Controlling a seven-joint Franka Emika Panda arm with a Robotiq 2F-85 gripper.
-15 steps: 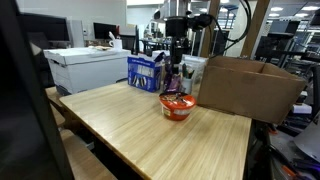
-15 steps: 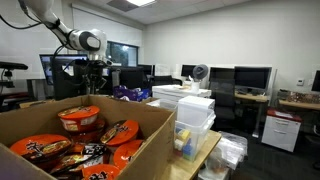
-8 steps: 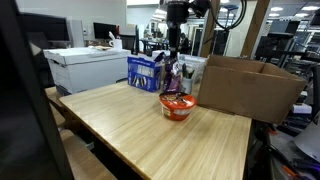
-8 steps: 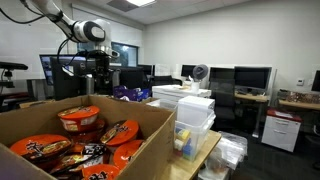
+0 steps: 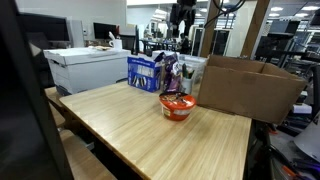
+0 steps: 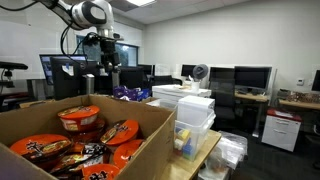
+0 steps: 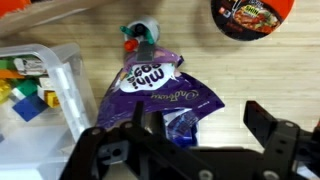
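Observation:
My gripper [image 7: 200, 125] hangs open above a purple candy bag [image 7: 155, 85] that rests on the wooden table [image 7: 230, 75], and nothing is between its fingers [image 7: 262, 125]. In both exterior views the gripper [image 5: 181, 30] [image 6: 110, 68] is well above the tabletop, and the purple bag [image 5: 172, 75] sits just behind an orange ramen bowl [image 5: 178, 106]. The wrist view catches the ramen bowl [image 7: 250, 15] at its top right. A cup of pens stands just beyond the bag.
A clear plastic bin [image 7: 40, 85] with coloured blocks stands beside the bag. A blue carton [image 5: 145, 72] and a big open cardboard box [image 5: 245, 85] flank it. The cardboard box [image 6: 150, 122] holds several ramen bowls. Stacked plastic bins [image 6: 192, 112] stand past it.
The jaws went from shut to wide open, letting go of the purple bag. The arm then rose up and sideways, away from the table.

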